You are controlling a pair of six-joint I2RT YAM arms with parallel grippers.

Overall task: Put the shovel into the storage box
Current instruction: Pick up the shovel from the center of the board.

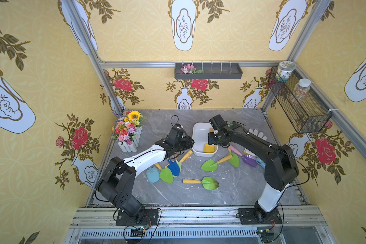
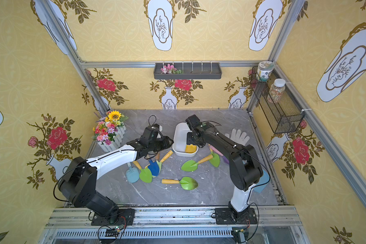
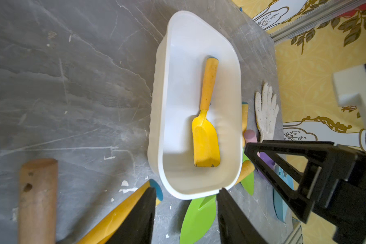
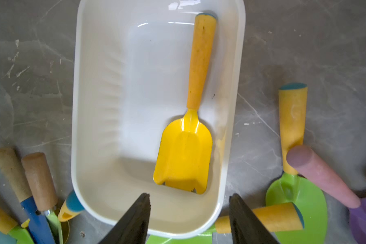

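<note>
The yellow shovel lies flat inside the storage box, which sits mid-bench toward the far edge, with the blade nearest the near edge. The right tool above the box's near end and the left tool just beside it both gape empty. The drop looks done. Each tool should lift straight up, clear of the rim, without nudging the box or the other shovels crowding it.

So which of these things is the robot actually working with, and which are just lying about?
Part of the job: white storage box, yellow shovel lying inside it, green shovels, blue shovel and purple shovel on the table, likely waiting.
Just lying about: flower pot, white glove, grey wall tray, wire basket, jars.
</note>
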